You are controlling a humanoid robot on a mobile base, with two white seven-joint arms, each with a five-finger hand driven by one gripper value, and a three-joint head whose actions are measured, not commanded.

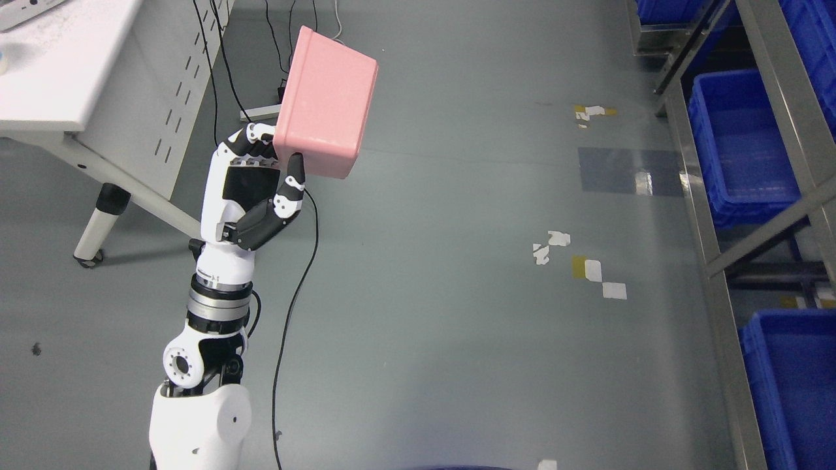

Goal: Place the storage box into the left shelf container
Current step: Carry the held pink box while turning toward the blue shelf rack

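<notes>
Storage box [326, 104]: pink, rectangular, held in the air in the upper left-centre of the head view, above the grey floor [431, 313]. It is tilted, with a side wall turned toward the camera and its upper corner leaning to the right.

Left hand [258, 189]: white and black, entering from the lower left of the frame on an upright arm. It grips the lower left edge of the storage box; the thumb [292, 186] presses against the near face at the bottom corner, and the other fingers [251, 140] curl around the left side behind the box.

Right hand: not in the picture.

Desk [59, 85]: white, in the upper left corner, on a slanted leg with a caster [88, 260]. Black cables [297, 274] hang from it and trail across the floor beside the arm.

Shelf frame [702, 215]: grey metal, along the right edge of the frame. It carries blue containers [744, 150] at the upper right, middle right and lower right, all well apart from the storage box.

Tape marks [588, 267]: white and yellow patches on the floor, right of centre.
</notes>
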